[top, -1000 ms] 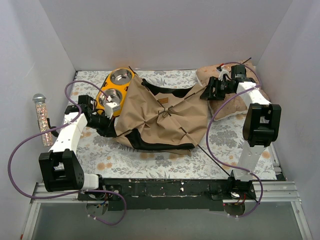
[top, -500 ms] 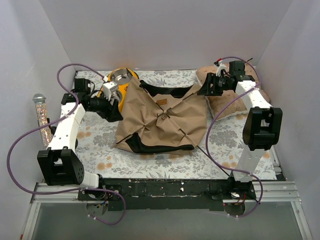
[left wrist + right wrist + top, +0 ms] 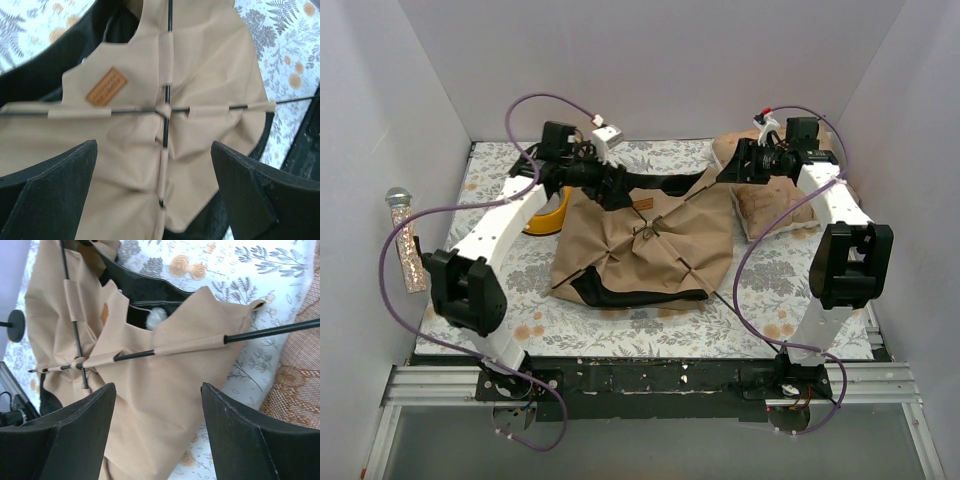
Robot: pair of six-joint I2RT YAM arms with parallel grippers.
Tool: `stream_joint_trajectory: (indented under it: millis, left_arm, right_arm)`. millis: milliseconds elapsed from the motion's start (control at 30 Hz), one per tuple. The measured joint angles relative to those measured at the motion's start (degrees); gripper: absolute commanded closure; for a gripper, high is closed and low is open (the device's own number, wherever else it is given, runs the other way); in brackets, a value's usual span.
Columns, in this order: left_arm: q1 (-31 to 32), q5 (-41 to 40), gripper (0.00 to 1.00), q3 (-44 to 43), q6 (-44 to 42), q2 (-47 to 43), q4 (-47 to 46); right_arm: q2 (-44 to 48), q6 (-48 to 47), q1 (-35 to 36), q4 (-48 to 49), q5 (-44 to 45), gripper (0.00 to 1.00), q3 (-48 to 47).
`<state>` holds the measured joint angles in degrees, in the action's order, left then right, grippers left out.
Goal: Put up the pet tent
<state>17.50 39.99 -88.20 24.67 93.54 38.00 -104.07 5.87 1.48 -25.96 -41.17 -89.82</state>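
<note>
The pet tent [image 3: 650, 240] is lying flat and crumpled in the middle of the table [image 3: 520, 290]. It is not standing up. Its tan side is facing up, and some black trim is showing at the near and far edges. Two thin black poles [image 3: 166, 95] are crossing in the middle of the tent. The small brown label [image 3: 106, 86] is sitting near that crossing.

The left end effector [image 3: 613, 187] is hanging over the far left part of the tent. Its fingers [image 3: 60, 190] are standing wide apart and are holding nothing.

The right end effector [image 3: 728, 172] is hanging over the far right corner of the tent, where one pole is sticking out. Its fingers [image 3: 65, 435] are apart too, with nothing between them.

The cushion [image 3: 780, 205] is lying at the far right, under the right arm. The yellow bowl [image 3: 548, 215] is peeking out beside the tent's left edge, under the left arm.
</note>
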Motion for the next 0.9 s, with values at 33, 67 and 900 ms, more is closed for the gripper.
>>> stream_joint_trajectory:
  millis: [33,67,900]
  left_arm:
    - [1.9,-1.5,0.06,-1.8,0.6,2.1,-0.9]
    - [3.8,-2.9,0.1,-3.4,1.1,4.3,-1.9]
    - [15.7,-7.7,0.36,-24.1,6.5,28.2,-6.6]
  right_arm:
    - [0.0,-0.7,0.0,0.0,0.7,0.23,0.2]
    - [-0.2,-1.6,-0.1,-0.2,1.2,0.23,0.5]
    - [-5.9,3.5,0.3,10.9,-6.1,0.99,8.0]
